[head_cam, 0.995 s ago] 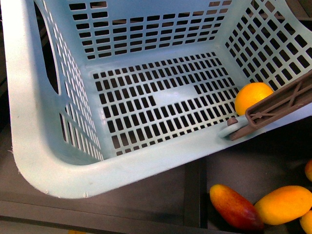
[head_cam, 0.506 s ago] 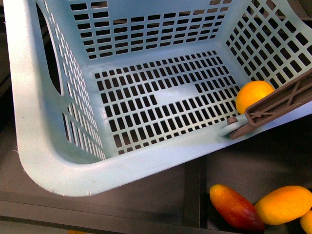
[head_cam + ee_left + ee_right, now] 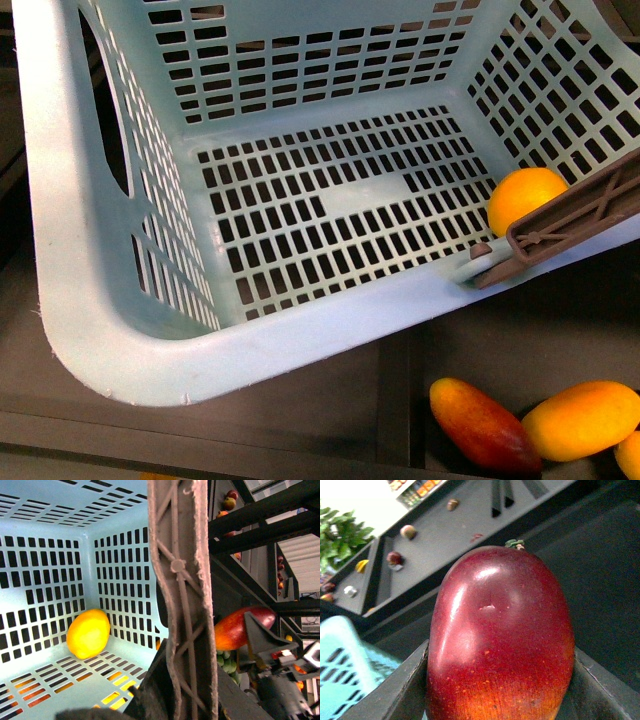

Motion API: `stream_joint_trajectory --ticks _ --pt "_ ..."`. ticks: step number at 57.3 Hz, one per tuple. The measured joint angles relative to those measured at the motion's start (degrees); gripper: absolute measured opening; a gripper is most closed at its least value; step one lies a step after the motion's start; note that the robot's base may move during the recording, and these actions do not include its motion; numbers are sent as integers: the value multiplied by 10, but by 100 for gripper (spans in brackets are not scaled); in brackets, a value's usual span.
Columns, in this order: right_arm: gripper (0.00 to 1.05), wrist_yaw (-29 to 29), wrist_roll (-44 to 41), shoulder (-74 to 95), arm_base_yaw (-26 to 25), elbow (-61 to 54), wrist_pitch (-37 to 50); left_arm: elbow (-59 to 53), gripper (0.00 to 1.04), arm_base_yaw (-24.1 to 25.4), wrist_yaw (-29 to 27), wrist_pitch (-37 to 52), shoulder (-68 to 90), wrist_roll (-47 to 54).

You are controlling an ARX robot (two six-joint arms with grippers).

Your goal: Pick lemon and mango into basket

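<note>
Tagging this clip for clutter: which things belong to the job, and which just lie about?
Job: light teal slotted plastic basket; smooth yellow-orange oval lemon inside it; dark maroon-red elongated mango in the right gripper.
Lying about: red-and-orange elongated mango; bright yellow mango.

Grocery or produce shop: teal shopping basket [image 3: 60, 200], dark shelves [image 3: 445, 535] strewn with loose fruit [image 3: 408, 531].

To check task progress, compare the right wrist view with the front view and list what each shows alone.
Only the right wrist view: the dark red mango clamped in the right gripper. Only the front view: the lemon inside, by the brown handle, plus a red-orange mango and a yellow mango below. Both: the teal basket.
</note>
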Motion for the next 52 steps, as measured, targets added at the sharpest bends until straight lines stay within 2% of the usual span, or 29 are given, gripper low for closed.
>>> stream_joint_trajectory --ticks 12,25,42,50,52 --pt "65 19 14 -72 109 -9 -12 0 7 0 -2 0 0 0" --pt "65 97 12 -66 238 -5 -10 0 7 0 0 0 0 0" --pt "66 150 -6 0 303 7 0 0 7 0 -1 0 0 0" --pt "96 153 -14 -13 295 4 -5 0 7 0 -1 0 0 0" --pt "97 153 -15 -22 290 2 -9 0 7 0 -1 0 0 0"
